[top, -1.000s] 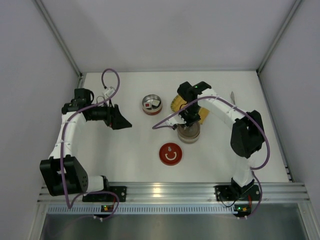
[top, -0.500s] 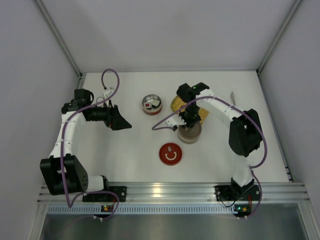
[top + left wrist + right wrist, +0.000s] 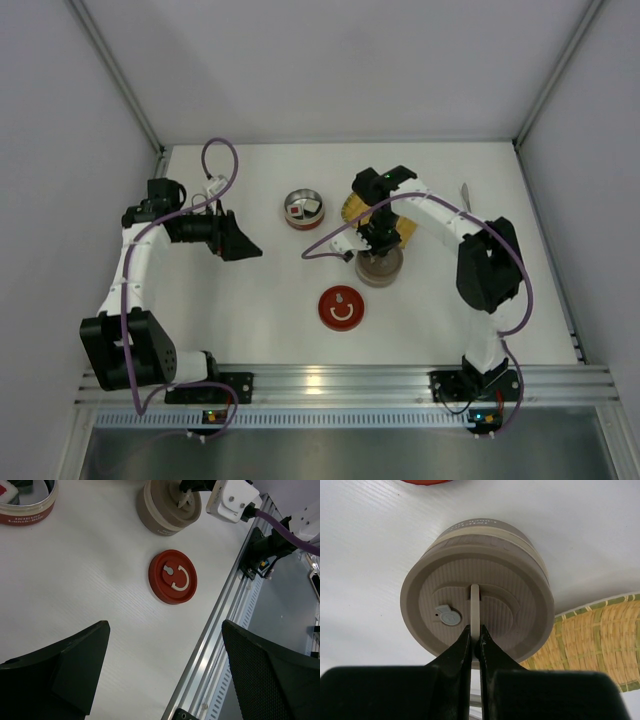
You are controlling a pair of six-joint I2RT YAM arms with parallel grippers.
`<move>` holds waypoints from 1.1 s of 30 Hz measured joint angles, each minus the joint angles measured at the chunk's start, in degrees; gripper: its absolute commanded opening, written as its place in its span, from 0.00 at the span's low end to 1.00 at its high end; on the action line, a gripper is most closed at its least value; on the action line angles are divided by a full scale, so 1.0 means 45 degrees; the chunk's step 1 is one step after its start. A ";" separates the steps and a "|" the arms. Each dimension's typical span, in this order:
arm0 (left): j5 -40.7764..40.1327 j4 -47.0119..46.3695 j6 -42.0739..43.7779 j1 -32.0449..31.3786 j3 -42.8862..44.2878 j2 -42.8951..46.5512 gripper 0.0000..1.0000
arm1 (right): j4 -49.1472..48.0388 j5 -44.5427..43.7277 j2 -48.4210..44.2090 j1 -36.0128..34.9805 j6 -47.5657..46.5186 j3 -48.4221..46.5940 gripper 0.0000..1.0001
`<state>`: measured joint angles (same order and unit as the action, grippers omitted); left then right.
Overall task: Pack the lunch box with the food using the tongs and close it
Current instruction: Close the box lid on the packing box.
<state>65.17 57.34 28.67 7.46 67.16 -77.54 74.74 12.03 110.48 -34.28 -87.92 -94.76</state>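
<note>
Right gripper (image 3: 475, 636) pinches the thin tab (image 3: 474, 602) of the beige lid (image 3: 512, 617); we judge it light, stiff, slippery; left gripper (image 3: 165, 626) gapes.

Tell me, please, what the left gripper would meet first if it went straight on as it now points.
Probably the beige tin or the right gripper at it, ahead of the open left gripper; depth is unclear, so perhaps the white table first.

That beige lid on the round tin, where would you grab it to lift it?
By the thin handle standing upright at the centre of the beige lid, coming straight down with a finger on each flat face. The lid itself looks too wide to pinch across. The right gripper is shut on that handle in just this way.
</note>
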 measured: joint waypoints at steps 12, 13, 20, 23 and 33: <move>0.0000 0.0233 0.0170 0.0078 0.0000 0.0000 0.98 | 0.0000 0.0005 0.0175 -0.0039 0.0165 0.0000 0.00; 0.0000 0.0233 0.0199 0.0083 -0.0010 0.0000 0.99 | 0.0000 0.0005 0.0175 -0.0039 0.0165 0.0000 0.00; 0.0000 0.0335 0.0335 0.0175 -0.0058 0.0000 0.98 | 0.0029 0.0146 0.0617 -0.0039 0.0175 -0.0389 0.00; 0.0005 0.0379 0.0350 0.0189 -0.0058 0.0000 0.98 | 0.0024 0.0219 0.0816 -0.0044 0.0199 -0.0612 0.00; 0.0097 0.0554 0.0578 0.0291 -0.0058 -0.0223 0.98 | 0.0024 0.0243 0.0826 -0.0049 0.0350 -0.0709 0.00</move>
<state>65.60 59.83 31.27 8.78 66.89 -78.54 74.85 13.13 114.19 -34.50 -86.35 -97.95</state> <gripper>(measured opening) 0.984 0.026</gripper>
